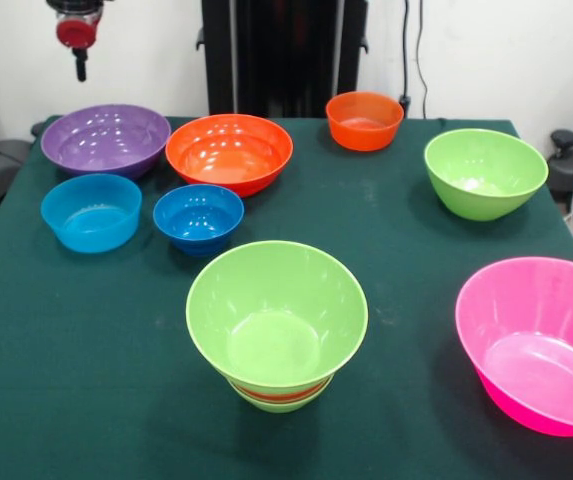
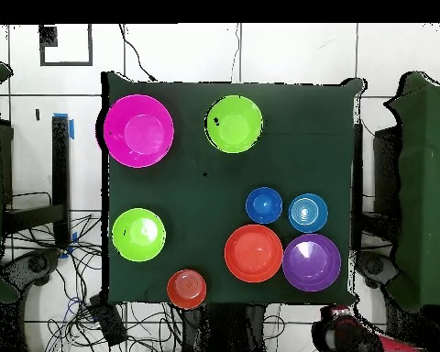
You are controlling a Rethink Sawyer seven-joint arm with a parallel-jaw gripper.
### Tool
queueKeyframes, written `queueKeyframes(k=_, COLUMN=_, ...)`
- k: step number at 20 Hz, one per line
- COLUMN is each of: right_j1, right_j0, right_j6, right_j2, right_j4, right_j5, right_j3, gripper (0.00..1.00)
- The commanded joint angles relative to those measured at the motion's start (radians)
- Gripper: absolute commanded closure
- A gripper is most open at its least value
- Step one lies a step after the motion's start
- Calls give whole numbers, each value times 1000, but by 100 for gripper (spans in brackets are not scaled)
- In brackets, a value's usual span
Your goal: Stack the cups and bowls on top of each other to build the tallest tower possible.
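Front view puts the tower (image 1: 277,325) at about five o'clock from the claw (image 1: 80,72), well apart; I can't tell if the claw is apart.

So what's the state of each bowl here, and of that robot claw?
Tower: stacked, upright.
Pink bowl: loose, upright, empty.
Green bowl: loose, empty.
Small orange bowl: loose, empty.
Large orange bowl: touching purple bowl.
Two blue bowls: unstacked.
Gripper: raised, holding nothing.
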Motion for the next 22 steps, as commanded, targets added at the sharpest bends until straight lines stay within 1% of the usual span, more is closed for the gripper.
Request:
queueKeyframes(k=1, right_j1=119, right_j0=119, right_j6=26, right_j2=21, right_j4=-20, right_j5=-97, right_j3=-101, gripper=0)
queueKeyframes(k=3, right_j1=150, right_j0=150, right_j6=47, right_j2=-9, right_j4=-19, right_j5=-129, right_j3=-121, gripper=0)
queueKeyframes(k=7, right_j1=225, right_j0=211, right_j6=95, right_j2=-77, right_j4=16, right_j5=-206, right_j3=-159, gripper=0)
queueKeyframes(k=8, right_j1=283, right_j0=258, right_j6=130, right_j2=-120, right_j4=34, right_j5=-255, right_j3=-182, gripper=0)
queueKeyframes(k=12, right_j1=354, right_j0=320, right_j6=147, right_j2=-181, right_j4=102, right_j5=-324, right_j3=-210, gripper=0)
queueKeyframes(k=14, right_j1=365, right_j0=331, right_j6=133, right_j2=-191, right_j4=133, right_j5=-339, right_j3=-212, gripper=0)
queueKeyframes(k=16, right_j1=355, right_j0=326, right_j6=110, right_j2=-189, right_j4=150, right_j5=-339, right_j3=-205, gripper=0)
queueKeyframes(k=18, right_j1=338, right_j0=314, right_j6=78, right_j2=-180, right_j4=150, right_j5=-332, right_j3=-195, gripper=0)
queueKeyframes(k=20, right_j1=332, right_j0=301, right_j6=75, right_j2=-180, right_j4=166, right_j5=-345, right_j3=-186, gripper=0)
queueKeyframes(k=22, right_j1=326, right_j0=296, right_j6=60, right_j2=-178, right_j4=165, right_j5=-341, right_j3=-181, gripper=0)
